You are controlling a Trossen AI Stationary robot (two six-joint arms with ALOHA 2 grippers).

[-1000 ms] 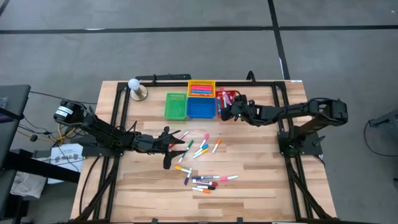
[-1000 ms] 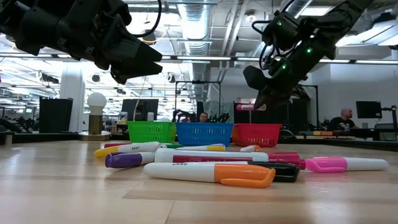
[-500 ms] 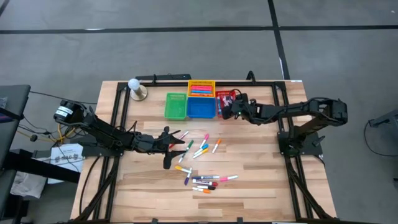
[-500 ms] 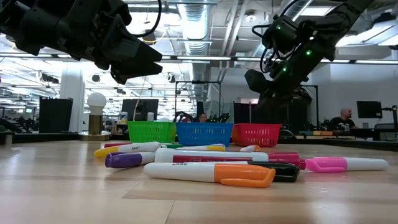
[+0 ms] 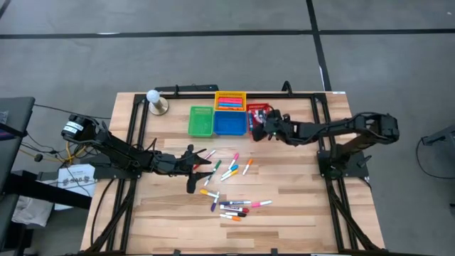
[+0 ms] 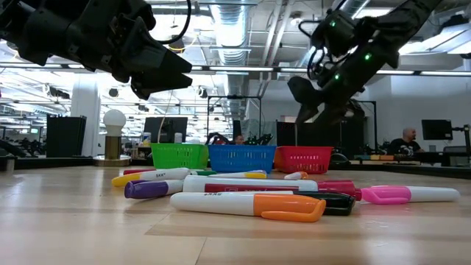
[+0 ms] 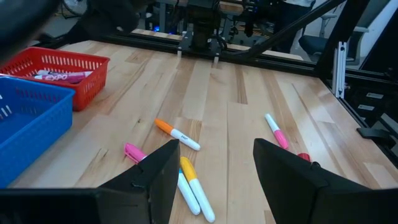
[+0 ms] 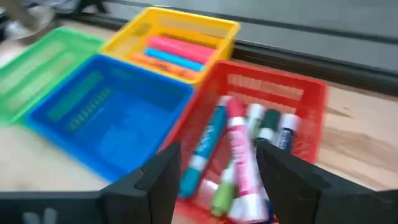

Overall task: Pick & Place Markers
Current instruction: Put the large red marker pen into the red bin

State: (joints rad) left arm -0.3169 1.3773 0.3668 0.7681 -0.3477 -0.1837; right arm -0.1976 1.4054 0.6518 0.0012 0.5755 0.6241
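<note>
While markers [image 8: 236, 155] lie in the latticed red plastic basket [image 8: 292, 93], slim barrels.

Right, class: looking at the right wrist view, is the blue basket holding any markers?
No. The blue basket shows only its bare mesh floor, while markers lie in the red basket and the yellow basket beside it.

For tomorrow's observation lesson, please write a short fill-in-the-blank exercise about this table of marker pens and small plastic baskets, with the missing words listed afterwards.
1. The right tool hangs open over the small square ____ plastic basket.
2. The pink-barrelled marker pen lies ____ that basket.
3. The small square blue plastic basket stands between the red one and the ____ plastic basket.
4. The left tool is ____ above the loose marker pens.

Missing words: red; inside; green; open
</note>
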